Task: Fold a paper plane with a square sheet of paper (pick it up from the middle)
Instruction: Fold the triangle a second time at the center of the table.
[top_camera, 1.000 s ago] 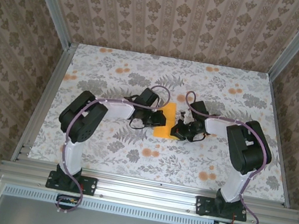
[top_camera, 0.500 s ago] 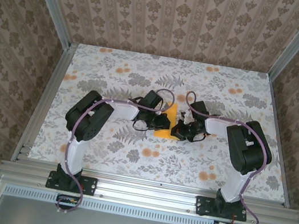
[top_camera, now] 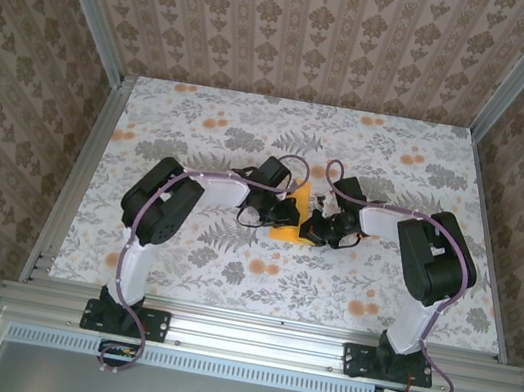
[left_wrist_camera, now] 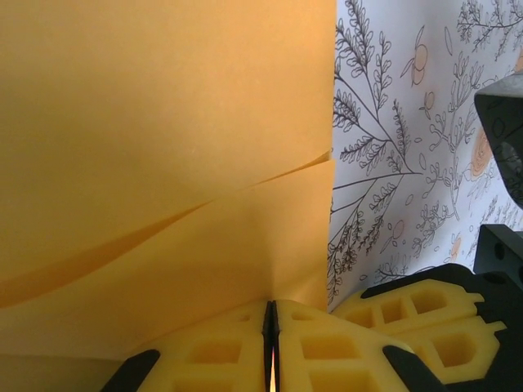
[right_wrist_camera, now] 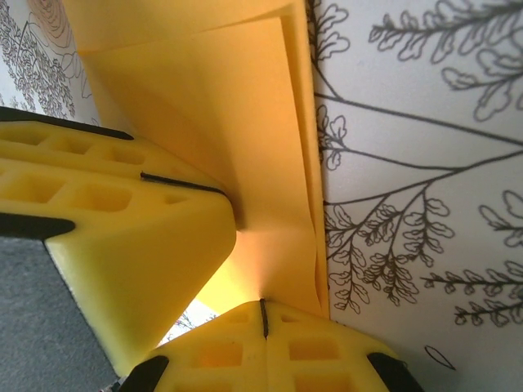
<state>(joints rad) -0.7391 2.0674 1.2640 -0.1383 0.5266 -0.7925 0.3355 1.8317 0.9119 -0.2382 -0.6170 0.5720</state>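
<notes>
Lying in the middle of the table (top_camera: 203, 125), the sheet of paper (top_camera: 291, 211) is bright orange-yellow, and it shows as a small upright strip between the two grippers. It is already folded: in the right wrist view several layers meet along its right edge, and in the left wrist view a long slanted crease runs across its surface. The left gripper (left_wrist_camera: 270, 343) reaches the sheet from the left side; its yellow fingers are pressed together with only a thin line between them, and the paper lies flat under their tips, so it is pressing on the sheet. The right gripper (right_wrist_camera: 262, 322) comes from the right and a little nearer; its fingers are also closed tight, and the lower end of the folded paper enters between them, so it grips the sheet. The two grippers are just beside each other, and each wrist camera sees yellow fingers of the other one. The table has a white cover with grey leaves and small orange flowers. Brown patterned walls (top_camera: 303, 21) stand on the left, right and far sides.
</notes>
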